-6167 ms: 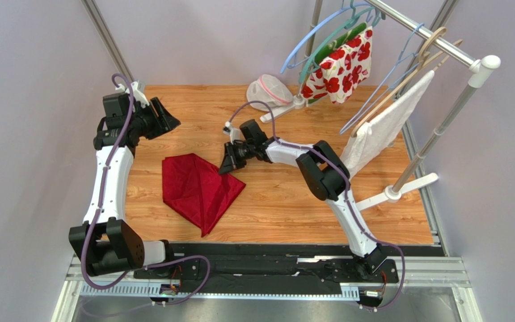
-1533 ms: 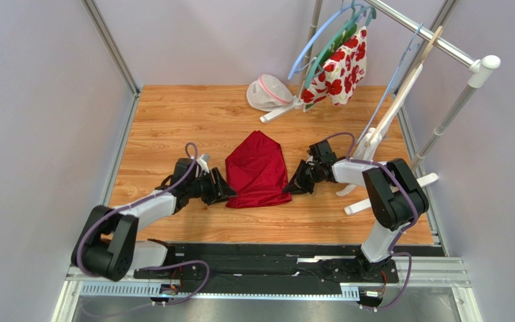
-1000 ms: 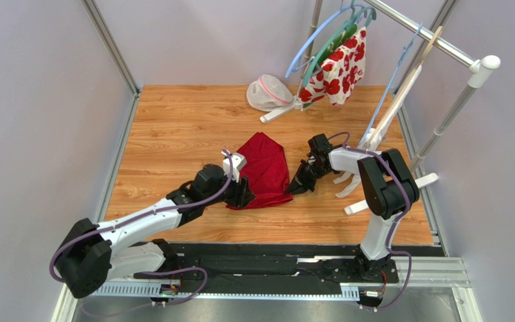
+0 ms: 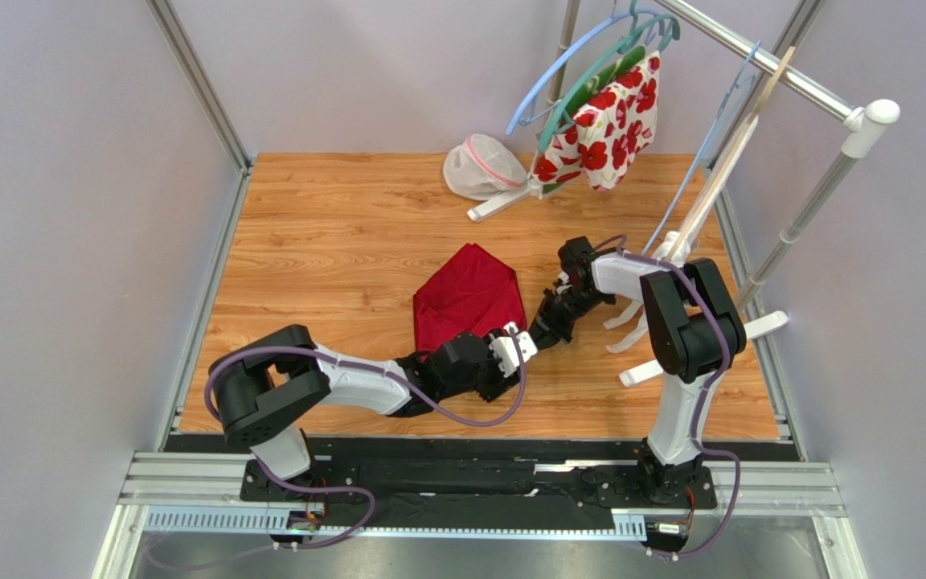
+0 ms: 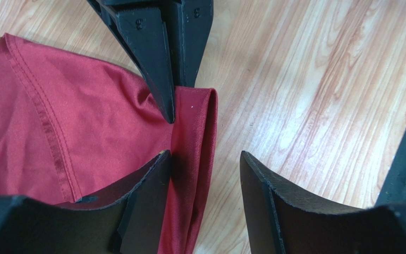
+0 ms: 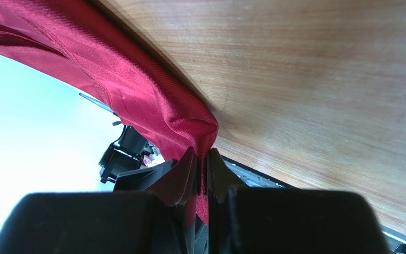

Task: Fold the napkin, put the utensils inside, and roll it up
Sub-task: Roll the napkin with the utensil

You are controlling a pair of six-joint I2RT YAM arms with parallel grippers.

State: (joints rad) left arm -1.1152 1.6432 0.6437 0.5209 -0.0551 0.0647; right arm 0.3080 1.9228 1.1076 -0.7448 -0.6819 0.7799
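The dark red napkin (image 4: 468,296) lies folded on the wooden table. My right gripper (image 4: 544,331) is shut on its near right corner, and in the right wrist view the cloth (image 6: 136,90) runs up out of the closed fingertips of that gripper (image 6: 202,157). My left gripper (image 4: 522,345) is right beside it and open. In the left wrist view the left gripper (image 5: 205,161) straddles the napkin's folded edge (image 5: 194,137), just below the right gripper's fingers (image 5: 160,58). The utensils are out of view.
A clothes rack (image 4: 794,85) stands at the back right with hangers, a white cloth with red flowers (image 4: 607,121) and a white towel (image 4: 703,199). Its white feet (image 4: 637,344) rest close to my right arm. A white mesh bag (image 4: 484,167) lies at the back.
My left arm has swung from the napkin's left side round its near edge to the right corner, beside the right gripper. The napkin's near edge has shifted. The right gripper stays shut on the cloth.
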